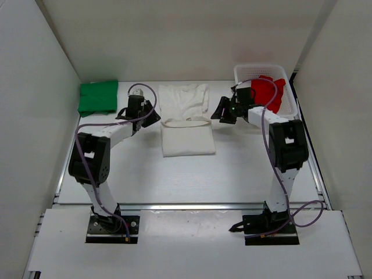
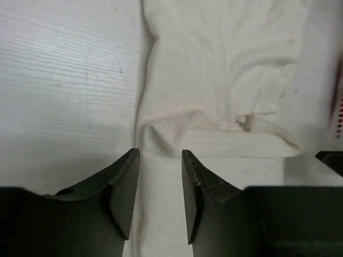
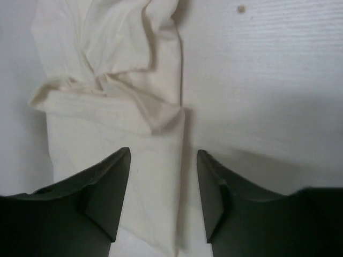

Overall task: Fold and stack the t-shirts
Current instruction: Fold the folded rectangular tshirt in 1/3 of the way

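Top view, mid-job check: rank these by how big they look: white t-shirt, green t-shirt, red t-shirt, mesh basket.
1. white t-shirt, part-folded at the centre
2. white mesh basket, somewhat smaller
3. green t-shirt and red t-shirt: about alike. The red one is bunched inside the basket, so I won't rank these two.

You've got a pale worktop (image 1: 174, 180) with faint wood grain; the grain shows clearly in both wrist views. There's a small brown speck (image 3: 241, 9) on it in the right wrist view, and a tiny dark fleck (image 2: 120, 70) in the left wrist view. A white mesh basket (image 1: 256, 67) sits in the far right corner, close to the right wall (image 1: 343, 87). Plain white panels close in the left wall (image 1: 35, 87) and the back wall (image 1: 186, 35). A metal rail (image 1: 192, 206) runs along the near edge, with a white board (image 1: 192, 247) in front of it.
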You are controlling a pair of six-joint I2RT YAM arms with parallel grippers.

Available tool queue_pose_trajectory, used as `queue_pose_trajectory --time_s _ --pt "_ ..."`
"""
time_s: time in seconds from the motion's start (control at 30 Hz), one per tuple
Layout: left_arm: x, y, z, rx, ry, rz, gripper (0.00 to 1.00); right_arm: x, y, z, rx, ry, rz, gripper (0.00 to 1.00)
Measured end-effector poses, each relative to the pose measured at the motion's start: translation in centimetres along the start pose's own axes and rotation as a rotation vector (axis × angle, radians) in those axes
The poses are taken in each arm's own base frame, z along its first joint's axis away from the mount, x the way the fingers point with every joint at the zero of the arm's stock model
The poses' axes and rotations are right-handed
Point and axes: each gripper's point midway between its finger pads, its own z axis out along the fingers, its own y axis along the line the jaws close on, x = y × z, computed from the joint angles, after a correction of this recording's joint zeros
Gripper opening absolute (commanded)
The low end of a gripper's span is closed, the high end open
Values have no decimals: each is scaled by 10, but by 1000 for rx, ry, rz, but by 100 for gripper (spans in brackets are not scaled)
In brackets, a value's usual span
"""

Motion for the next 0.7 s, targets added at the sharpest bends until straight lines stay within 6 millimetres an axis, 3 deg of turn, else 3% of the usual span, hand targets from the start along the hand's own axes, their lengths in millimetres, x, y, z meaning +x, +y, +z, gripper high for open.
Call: queue_pose_trajectory --time_s 0.07,0.17,0.23,0.3,0.37,0.47,0.57,0.7 --pt "-10 -11 -24 29 -60 2 44 5 7 -24 14 -47 -15 24" --pt "0 -46 -57 122 -118 35 42 24 26 -54 -11 -108 -44 8" --pt "34 -72 -70 198 -92 69 40 49 35 -59 -43 -103 -56 2" --pt "77 -84 -71 245 -22 100 38 76 35 -50 -56 -47 -54 0" --pt "119 -71 -61 228 71 109 36 101 24 -35 -40 24 -40 0" --pt "160 -19 -44 113 178 72 34 135 0 -24 4 104 1 0" --pt "158 -12 -48 136 158 19 34 142 -1 -26 -25 96 25 0" --pt "170 -2 -67 164 147 -1 33 161 0 -39 -52 76 24 0"
